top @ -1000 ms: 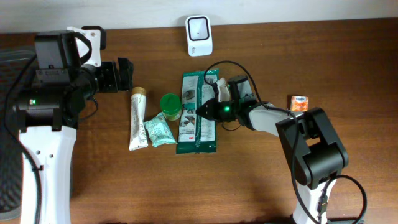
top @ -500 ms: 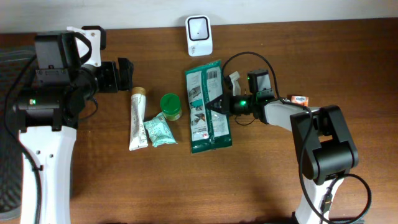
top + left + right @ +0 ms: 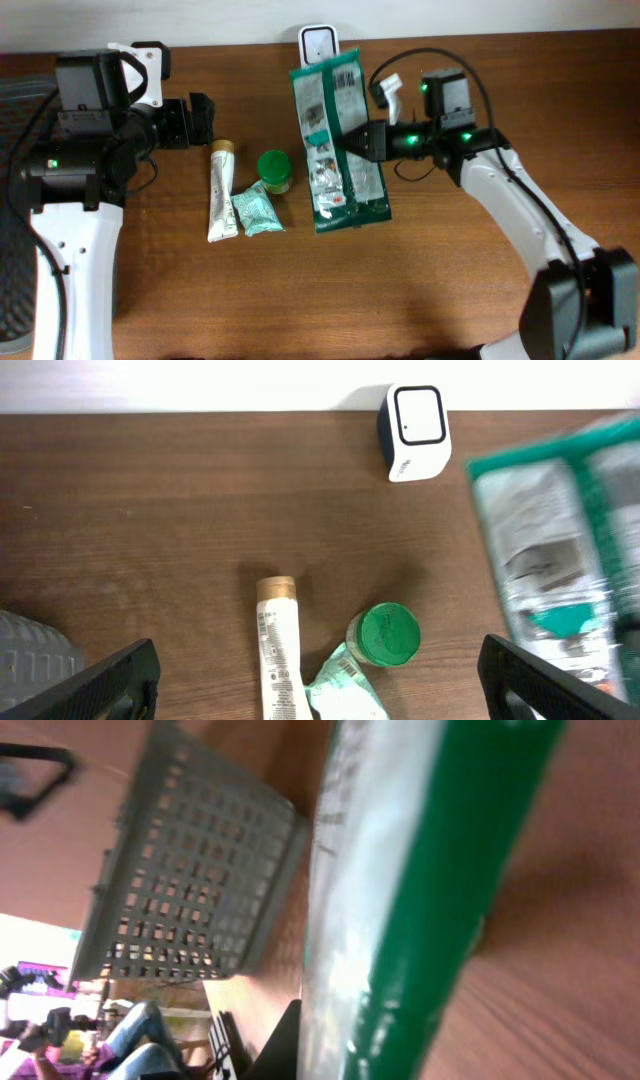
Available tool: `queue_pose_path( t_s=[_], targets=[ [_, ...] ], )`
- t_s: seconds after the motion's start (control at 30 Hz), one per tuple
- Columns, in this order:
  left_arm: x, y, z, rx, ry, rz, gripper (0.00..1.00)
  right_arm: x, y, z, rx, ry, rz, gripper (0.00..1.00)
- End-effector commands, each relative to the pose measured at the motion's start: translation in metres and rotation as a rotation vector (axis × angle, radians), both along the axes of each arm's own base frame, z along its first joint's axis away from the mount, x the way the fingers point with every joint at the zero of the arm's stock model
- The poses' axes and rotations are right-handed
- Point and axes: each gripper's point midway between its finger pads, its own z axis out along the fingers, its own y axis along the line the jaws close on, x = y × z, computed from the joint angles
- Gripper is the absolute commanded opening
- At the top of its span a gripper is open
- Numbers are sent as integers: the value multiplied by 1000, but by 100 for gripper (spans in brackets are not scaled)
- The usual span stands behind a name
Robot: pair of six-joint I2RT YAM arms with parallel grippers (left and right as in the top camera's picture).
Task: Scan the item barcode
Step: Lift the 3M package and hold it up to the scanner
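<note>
Right hand (image 3: 362,141): closed on the middle seam of the green packet (image 3: 338,140), about halfway along it. The packet hangs out to both sides of the fingertips, printed face up toward the overhead camera. It looks lifted clear of the desk (image 3: 420,270), since it throws a shadow on the wood in the right wrist view.

Packet position: in the overhead view its top edge overlaps the lower part of the white scanner (image 3: 318,38), which stands at the back edge of the desk. From the left wrist view the packet is blurred and sits to the right of the scanner.

Writing: we see white panels with dark print and small pictures on the green wrapper. None of the text is legible to us, and we cannot read a brand. The right wrist view shows only the packet's green edge and a glare-washed panel.

Left hand (image 3: 198,120): fingers spread wide and holding nothing, well apart from the packet at the left of the desk.

Also on the desk, left of the packet:
- a white tube with a gold cap (image 3: 219,192), its print too small to read
- a round green-lidded jar (image 3: 274,170)
- a small teal sachet (image 3: 255,212), touching the jar

A grey mesh basket (image 3: 190,870) shows in the right wrist view.
</note>
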Motion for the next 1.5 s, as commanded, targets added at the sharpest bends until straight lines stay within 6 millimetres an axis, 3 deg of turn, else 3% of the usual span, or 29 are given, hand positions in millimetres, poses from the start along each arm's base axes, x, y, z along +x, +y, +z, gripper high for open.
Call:
queue_pose_path(
  t_s=[0.0, 0.1, 0.23, 0.33, 0.47, 0.67, 0.87, 1.03, 1.17, 1.47],
  targets=[
    [-1, 3, 9, 12, -26, 1, 99, -15, 7, 73, 88, -182, 97, 4],
    [-1, 3, 9, 12, -26, 1, 99, -27, 10, 105, 144, -224, 147, 4],
    [-1, 3, 9, 12, -27, 1, 99, -38, 11, 132, 183, -263, 186, 4],
    [-1, 3, 9, 12, -26, 1, 99, -39, 10, 133, 184, -256, 183, 4],
    [-1, 3, 9, 12, -26, 1, 99, -30, 6, 116, 115, -210, 106, 4],
    [-1, 3, 9, 12, -26, 1, 99, 9, -18, 67, -151, -146, -150, 4],
    [-1, 3, 9, 12, -27, 1, 99, 53, -32, 64, -414, -179, -195, 4],
    [-1, 3, 9, 12, -26, 1, 99, 114, -46, 55, -821, -338, -313, 4],
    [-1, 3, 9, 12, -26, 1, 99, 162, -63, 29, -1242, -532, -413, 4],
    [-1, 3, 9, 12, -26, 1, 99, 243, -74, -12, -1707, -791, -558, 4]
  ],
)
